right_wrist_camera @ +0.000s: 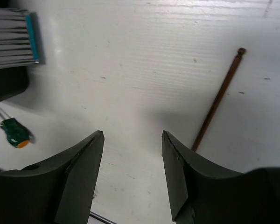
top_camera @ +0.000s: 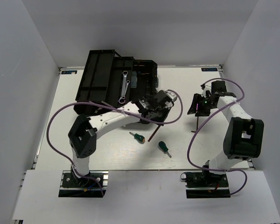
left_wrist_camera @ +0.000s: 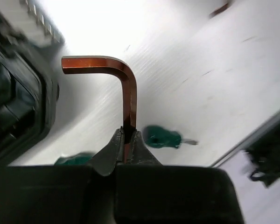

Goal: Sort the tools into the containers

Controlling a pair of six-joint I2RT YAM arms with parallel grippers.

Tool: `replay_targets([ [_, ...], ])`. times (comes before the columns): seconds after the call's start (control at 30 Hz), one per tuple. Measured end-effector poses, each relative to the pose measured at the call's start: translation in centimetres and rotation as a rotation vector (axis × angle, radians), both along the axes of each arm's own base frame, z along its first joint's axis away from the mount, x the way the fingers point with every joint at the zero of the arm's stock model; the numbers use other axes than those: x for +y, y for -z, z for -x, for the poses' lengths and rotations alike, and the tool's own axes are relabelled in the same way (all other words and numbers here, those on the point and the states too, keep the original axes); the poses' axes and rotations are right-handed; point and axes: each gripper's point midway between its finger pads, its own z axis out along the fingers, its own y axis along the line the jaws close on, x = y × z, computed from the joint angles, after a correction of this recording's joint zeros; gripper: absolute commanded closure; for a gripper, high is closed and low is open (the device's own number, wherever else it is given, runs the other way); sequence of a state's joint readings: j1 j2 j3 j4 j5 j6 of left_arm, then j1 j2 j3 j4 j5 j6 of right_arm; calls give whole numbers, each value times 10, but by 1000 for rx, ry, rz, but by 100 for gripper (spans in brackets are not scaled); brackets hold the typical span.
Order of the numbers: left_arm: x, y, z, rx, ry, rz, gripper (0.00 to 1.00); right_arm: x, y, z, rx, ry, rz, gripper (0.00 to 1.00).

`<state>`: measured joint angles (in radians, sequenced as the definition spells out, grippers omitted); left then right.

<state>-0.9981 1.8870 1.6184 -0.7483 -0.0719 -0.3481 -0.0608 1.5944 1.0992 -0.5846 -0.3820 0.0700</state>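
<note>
Left wrist view: left gripper (left_wrist_camera: 127, 140) is recorded pinched on the long leg of a copper-toned hex key (left_wrist_camera: 129, 88), its short leg turned toward 9 o'clock. Right gripper (right_wrist_camera: 132, 135) is recorded spread over the table (right_wrist_camera: 130, 56), a long hex key (right_wrist_camera: 218, 100) lying at its 2 o'clock. Wrenches (top_camera: 124, 86) are lodged in the toolbox (top_camera: 98, 74), screwdrivers (top_camera: 138, 137) lying at its 5 o'clock

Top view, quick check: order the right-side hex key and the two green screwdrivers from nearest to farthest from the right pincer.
1. Right-side hex key, lying right beside the right pincer.
2. Right green screwdriver, toward the middle of the view.
3. Left green screwdriver, farther left again.
</note>
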Motion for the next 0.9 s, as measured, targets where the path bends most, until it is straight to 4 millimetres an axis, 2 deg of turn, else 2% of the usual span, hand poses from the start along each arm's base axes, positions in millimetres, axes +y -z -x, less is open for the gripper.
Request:
replay_targets([
  [0.13, -15, -58, -12, -83, 28, 117, 100, -11, 7, 4, 8, 6, 65, 41],
  [0.2, -15, -82, -24, -135, 6, 144, 100, -16, 10, 6, 17, 12, 98, 41],
  [0.3, -4, -115, -60, -223, -84, 159, 100, -25, 15, 9, 25, 17, 147, 42],
  [0.4, 18, -131, -109, -301, -212, 144, 100, -32, 20, 14, 41, 13, 189, 44],
  [0.5, 47, -124, -157, -335, -334, 99, 100, -37, 26, 21, 62, 2, 221, 44],
  [0.57, 66, -109, -186, -335, -401, 62, 100, -40, 29, 26, 79, -8, 239, 44],
  [0.6, 74, -100, -198, -330, -426, 45, 97, -41, 29, 28, 86, -12, 244, 44],
  [0.67, 91, -76, -216, -304, -466, 3, 81, -43, 30, 30, 90, -21, 257, 44],
  [0.73, 102, -53, -226, -267, -483, -30, 71, -45, 33, 30, 97, -27, 275, 44],
  [0.77, 105, -43, -229, -248, -486, -40, 55, -46, 34, 31, 103, -26, 284, 44],
  [0.87, 104, -28, -231, -213, -475, -37, 38, -48, 49, 34, 152, -33, 309, 48],
  [0.9, 102, -28, -231, -211, -468, -30, 35, -48, 54, 35, 169, -37, 317, 48],
])
